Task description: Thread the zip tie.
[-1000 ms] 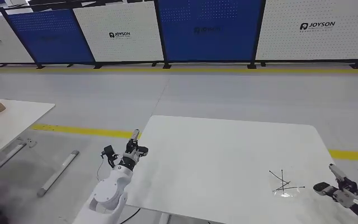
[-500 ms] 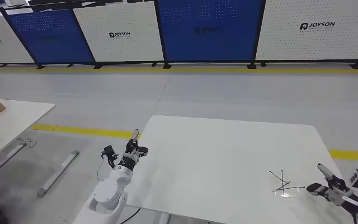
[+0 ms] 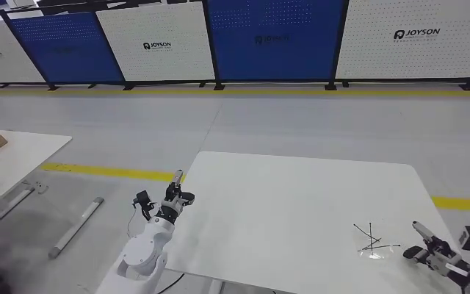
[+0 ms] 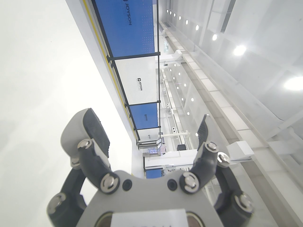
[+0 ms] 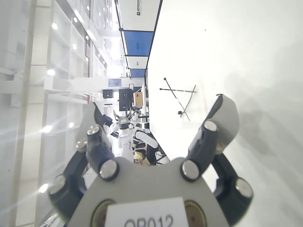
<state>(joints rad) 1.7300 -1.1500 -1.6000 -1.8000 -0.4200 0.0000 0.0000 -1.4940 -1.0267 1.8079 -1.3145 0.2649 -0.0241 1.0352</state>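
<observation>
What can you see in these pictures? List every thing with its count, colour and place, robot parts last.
zip ties: several, exact count unclear, black, crossed in a small pile on the table near its right edge
table: one, white, centre
second table: one, white, at the far left edge
partition panels: five, alternating blue and white, in a row at the back
floor lines: two, yellow, one along the foot of the panels, one running past the table
bar: one, grey, on the floor left of the table
left gripper: one, grey and black, open, at the table's left edge
right gripper: one, grey and black, open, just right of the zip ties
</observation>
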